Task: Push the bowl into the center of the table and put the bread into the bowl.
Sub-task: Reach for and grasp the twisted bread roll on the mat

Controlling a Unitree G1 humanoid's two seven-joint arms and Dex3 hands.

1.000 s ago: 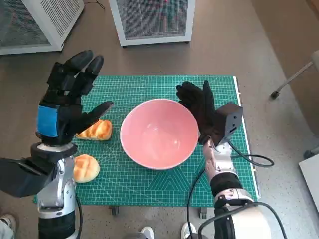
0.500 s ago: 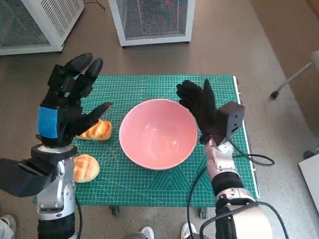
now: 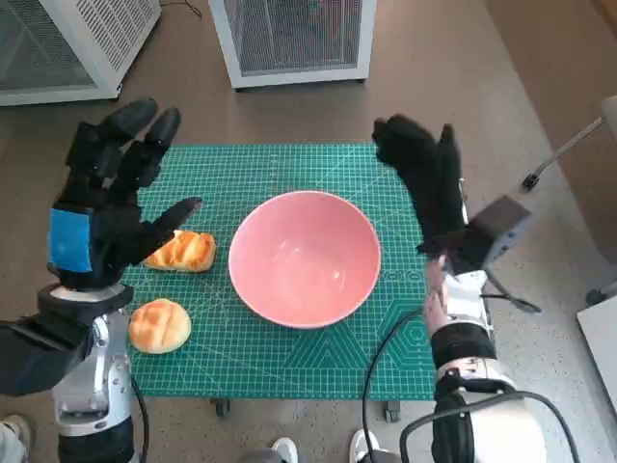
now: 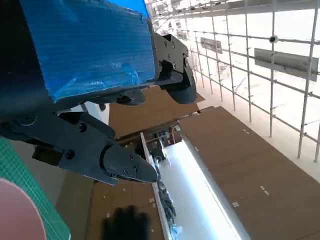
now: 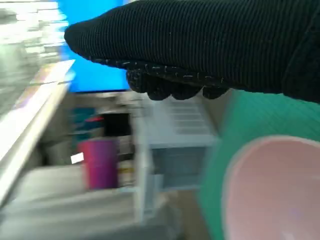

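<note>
Even, bright light fills the head view; the green mat [image 3: 289,347] and pink bowl [image 3: 305,258] show soft, faint shadows only, with a mild sheen inside the bowl. Straight lines bend slightly toward the edges. The right hand [image 3: 429,183] is smeared by motion, its fingertips indistinct. In the left wrist view, daylight beyond the fingers [image 4: 125,167] blows out white, and the blue tape [image 4: 95,45] carries glare. The right wrist view is heavily blurred past the glove [image 5: 200,47]; only its knit stays sharp.
</note>
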